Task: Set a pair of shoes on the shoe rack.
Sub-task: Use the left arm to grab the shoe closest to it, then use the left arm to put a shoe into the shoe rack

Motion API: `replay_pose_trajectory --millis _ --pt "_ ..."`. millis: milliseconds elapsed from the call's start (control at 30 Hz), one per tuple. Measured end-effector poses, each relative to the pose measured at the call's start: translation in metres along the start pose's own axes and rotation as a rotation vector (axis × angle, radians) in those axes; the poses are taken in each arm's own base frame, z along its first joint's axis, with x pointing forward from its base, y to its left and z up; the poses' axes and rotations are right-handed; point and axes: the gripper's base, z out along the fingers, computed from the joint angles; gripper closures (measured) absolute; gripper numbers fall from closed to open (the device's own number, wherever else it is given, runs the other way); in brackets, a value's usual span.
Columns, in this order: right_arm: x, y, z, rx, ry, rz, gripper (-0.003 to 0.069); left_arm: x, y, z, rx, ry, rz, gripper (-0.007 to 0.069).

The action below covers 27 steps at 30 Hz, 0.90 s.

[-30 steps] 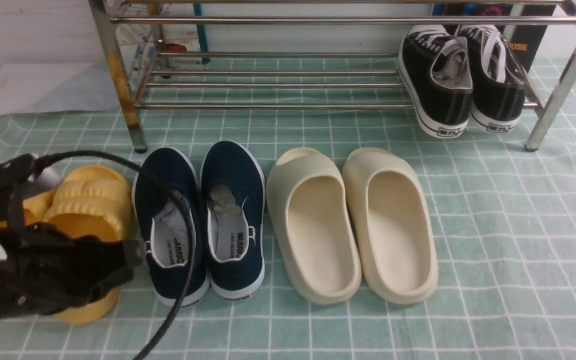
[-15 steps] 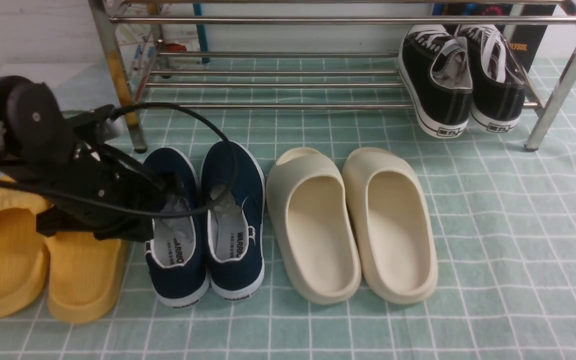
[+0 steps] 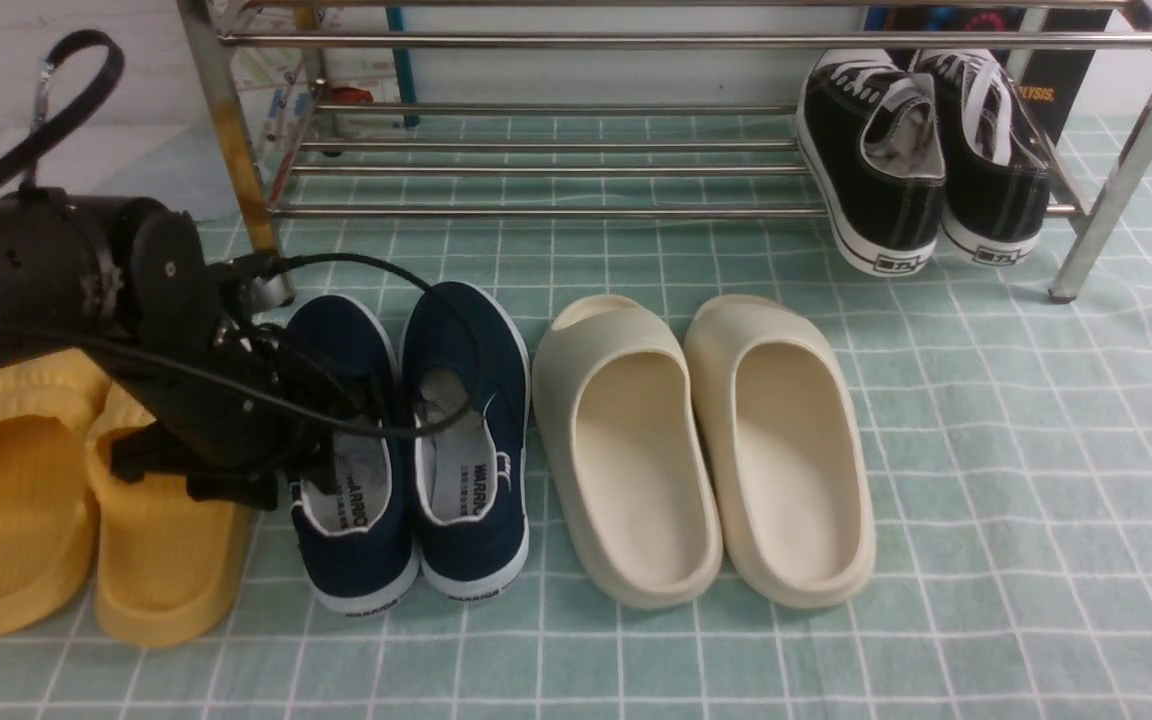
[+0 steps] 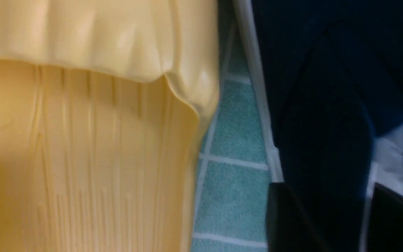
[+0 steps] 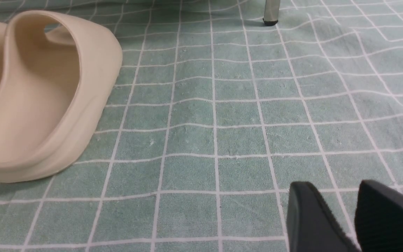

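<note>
The pair of navy slip-on shoes stands side by side on the green checked cloth before the chrome shoe rack [image 3: 536,211]: the left shoe [image 3: 361,545] and the right shoe [image 3: 471,340]. My left gripper [image 3: 321,445] is down at the left shoe's outer side. In the left wrist view the left gripper [image 4: 331,217] is open and straddles that shoe's navy side wall [image 4: 324,140], one finger [image 4: 282,217] outside by the white sole and the other inside over the grey stuffing. My right gripper [image 5: 341,210] is open and empty, low over bare cloth, and out of the front view.
Yellow slides [image 3: 166,540] lie beneath my left arm, left of the navy pair, and one shows in the left wrist view [image 4: 82,157]. Cream slides [image 3: 626,450] lie right of the navy pair. Black lace-up sneakers [image 3: 876,170] sit on the rack's right end. A rack leg [image 5: 270,14] stands ahead of the right gripper.
My left arm has swung forward and right from the front left, and lowered its gripper onto the left navy shoe's outer side. The shoes have not moved.
</note>
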Motion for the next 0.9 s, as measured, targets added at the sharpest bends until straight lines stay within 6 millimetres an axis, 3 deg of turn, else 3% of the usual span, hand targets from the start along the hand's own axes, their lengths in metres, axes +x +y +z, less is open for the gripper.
replay_pose_trajectory --millis 133,233,400,533,633,733,900 --pt "0.000 0.000 0.000 0.000 0.001 0.000 0.0419 -0.001 0.001 0.002 -0.012 -0.009 0.017 0.0607" --pt "0.000 0.000 0.000 0.000 0.001 0.000 0.0419 -0.003 0.000 -0.008 -0.017 -0.016 0.031 0.0610" --pt "0.000 0.000 0.000 0.000 0.001 0.000 0.0419 -0.012 -0.005 -0.058 -0.016 -0.061 0.089 0.0609" --pt "0.000 0.000 0.000 0.000 0.001 0.000 0.0419 -0.034 -0.020 -0.099 0.047 -0.168 0.140 0.0609" --pt "0.000 0.000 0.000 0.000 0.001 0.000 0.0419 -0.044 -0.025 -0.102 0.061 -0.192 0.162 0.0609" --pt "0.000 0.000 0.000 0.000 0.001 0.000 0.0419 -0.071 -0.038 -0.093 0.072 -0.214 0.175 0.0609" --pt "0.000 0.000 0.000 0.000 0.001 0.000 0.0419 -0.108 -0.053 -0.061 0.061 -0.199 0.182 0.0609"
